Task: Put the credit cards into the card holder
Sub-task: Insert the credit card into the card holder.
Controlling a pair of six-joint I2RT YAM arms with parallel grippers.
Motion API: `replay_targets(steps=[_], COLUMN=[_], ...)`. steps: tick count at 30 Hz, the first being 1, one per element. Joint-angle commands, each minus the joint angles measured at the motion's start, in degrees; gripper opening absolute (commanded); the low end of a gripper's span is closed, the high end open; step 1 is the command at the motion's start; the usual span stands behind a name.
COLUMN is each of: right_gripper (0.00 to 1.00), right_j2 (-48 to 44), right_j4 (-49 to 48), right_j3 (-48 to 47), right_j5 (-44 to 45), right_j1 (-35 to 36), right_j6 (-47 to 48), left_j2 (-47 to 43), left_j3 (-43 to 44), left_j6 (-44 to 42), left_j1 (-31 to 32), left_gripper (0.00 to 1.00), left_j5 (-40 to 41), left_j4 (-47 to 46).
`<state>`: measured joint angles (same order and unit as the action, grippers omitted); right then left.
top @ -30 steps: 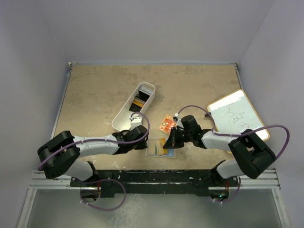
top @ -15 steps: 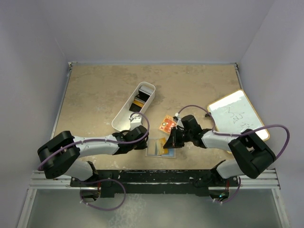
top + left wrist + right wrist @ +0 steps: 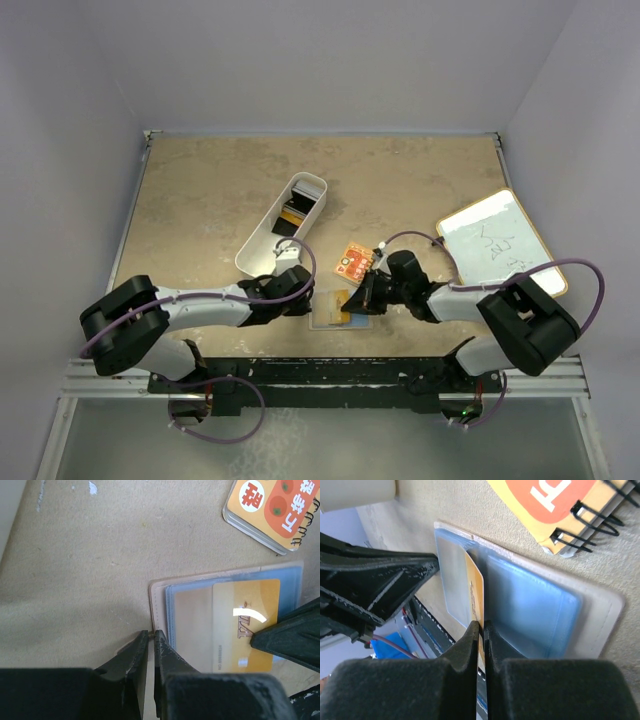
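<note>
The holder [image 3: 322, 322] lay open by the near edge of the tabletop [image 3: 200, 200], about midway along it. The right end effector [image 3: 481, 625] was clamped thin on a gold card [image 3: 476, 592]. It held the card tilted, face up, over the holder's middle, free end toward the tabletop's left edge. The clear pocket [image 3: 452, 575] it seemed meant for lay straight ahead that way (a short push, I judged). The card's long axis looked square to the holder's. The left end effector [image 3: 151, 632], nearly closed, appeared to pinch the holder's left rim.
</note>
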<state>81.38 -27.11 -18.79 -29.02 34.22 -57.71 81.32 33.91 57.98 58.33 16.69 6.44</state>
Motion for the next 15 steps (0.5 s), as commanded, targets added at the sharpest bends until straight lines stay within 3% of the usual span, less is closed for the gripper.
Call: replay_targets(steps=[1,5,11,15], right_gripper=[0.07,0.15,0.33,0.38], right_j2=[0.69,-0.74,-6.02,-8.43], right_j4=[-1.26,1.65,17.52,22.32], right_j3=[-0.14,-0.05,-2.85,-4.86], right_j5=[5.24,5.93,11.61,13.75], right_j1=[0.43,0.87,0.94,0.93], right_j6=[-0.90,0.06,6.60,9.82], left_j2=[1.59,1.39,1.46,1.71], left_j3=[0.24,0.28,0.97,0.99], left_j6=[1.70,1.63,0.81,0.64], left_j1=[1.79,1.86,1.80,1.80], left_gripper=[0.05,0.05,0.05,0.05], left_j5=[-5.95,-5.53,-5.00,-5.30], left_j4=[0.77,1.30,2.12,1.80])
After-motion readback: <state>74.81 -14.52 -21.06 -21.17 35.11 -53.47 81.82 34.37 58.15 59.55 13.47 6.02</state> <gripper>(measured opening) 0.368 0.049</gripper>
